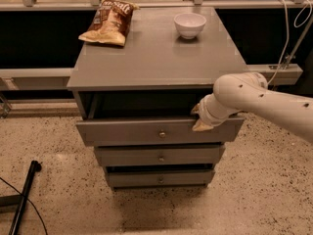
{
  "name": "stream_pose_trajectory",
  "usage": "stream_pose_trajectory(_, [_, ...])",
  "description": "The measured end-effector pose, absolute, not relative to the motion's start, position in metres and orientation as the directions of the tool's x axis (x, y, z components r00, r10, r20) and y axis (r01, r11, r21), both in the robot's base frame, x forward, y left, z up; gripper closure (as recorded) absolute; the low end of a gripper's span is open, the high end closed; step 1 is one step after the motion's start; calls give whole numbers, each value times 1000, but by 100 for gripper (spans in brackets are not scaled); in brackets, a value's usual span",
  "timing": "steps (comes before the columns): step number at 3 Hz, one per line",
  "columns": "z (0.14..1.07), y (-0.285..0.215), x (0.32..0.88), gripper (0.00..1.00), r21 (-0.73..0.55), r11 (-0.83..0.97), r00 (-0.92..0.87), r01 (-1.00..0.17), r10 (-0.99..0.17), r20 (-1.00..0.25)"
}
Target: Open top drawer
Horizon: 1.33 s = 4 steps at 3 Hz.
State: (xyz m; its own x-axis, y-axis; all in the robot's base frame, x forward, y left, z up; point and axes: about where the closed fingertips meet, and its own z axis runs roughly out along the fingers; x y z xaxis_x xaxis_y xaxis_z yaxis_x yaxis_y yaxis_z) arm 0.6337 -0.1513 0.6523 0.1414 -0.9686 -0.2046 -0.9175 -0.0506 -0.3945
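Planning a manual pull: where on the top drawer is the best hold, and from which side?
I'd grip the top drawer by its front panel's upper edge, from above: it stands partly out, exposing that lip, while the knob is tiny. The gripper sits at that edge's right end.

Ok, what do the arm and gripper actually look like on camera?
The arm is a smooth, white, rounded casing with a bulbous joint and a few small dark dots along it. It narrows through a white ribbed cuff into the gripper, which is tan, at the right end of the top drawer front.
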Motion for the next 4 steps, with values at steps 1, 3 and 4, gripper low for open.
stream_pose_trajectory(1, [652, -151, 634, 11, -394, -51, 141, -918, -969, -205])
stream_pose_trajectory(3, [650, -151, 634, 0, -382, -51, 140, -923, -968, -210])
stream_pose_trajectory(4, [645, -152, 629, 10, -340, -62, 144, -939, -964, -224])
